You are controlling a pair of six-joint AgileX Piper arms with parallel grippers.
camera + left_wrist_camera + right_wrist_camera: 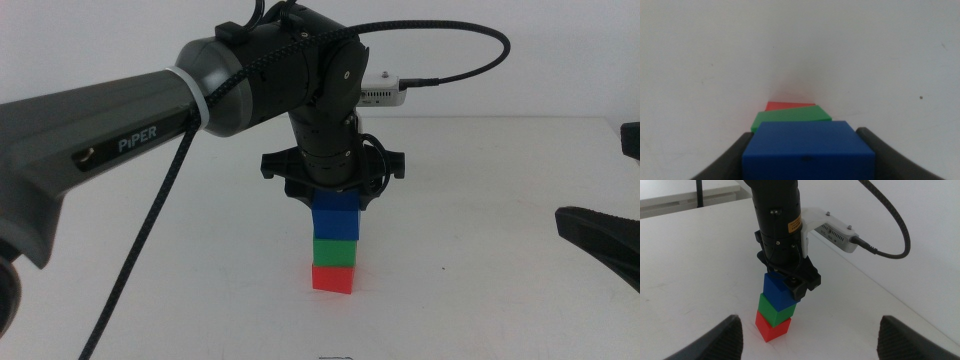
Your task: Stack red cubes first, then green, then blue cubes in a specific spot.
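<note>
The red cube (332,279) is sitting on the white table (480,200) just below the centre of the middle view, with the green cube (334,250) resting on top of it and the blue cube (335,219) resting on the green one, so the three are forming a single upright column. The layers are sitting slightly twisted against each other rather than perfectly flush.

The left gripper (335,205) is coming straight down onto the column from the upper centre of the frame, its two dark jaws pinching the blue cube by its sides; in the left wrist view the blue face is filling the lower middle between both jaws, with slivers of green and red showing beyond it.

The left arm is stretching in from the left edge of the middle view, a braided cable (150,210) hanging along it.

The right gripper (600,235) is waiting high at the right edge of the middle view, well apart from the stack, its jaws spread wide and holding nothing.
</note>
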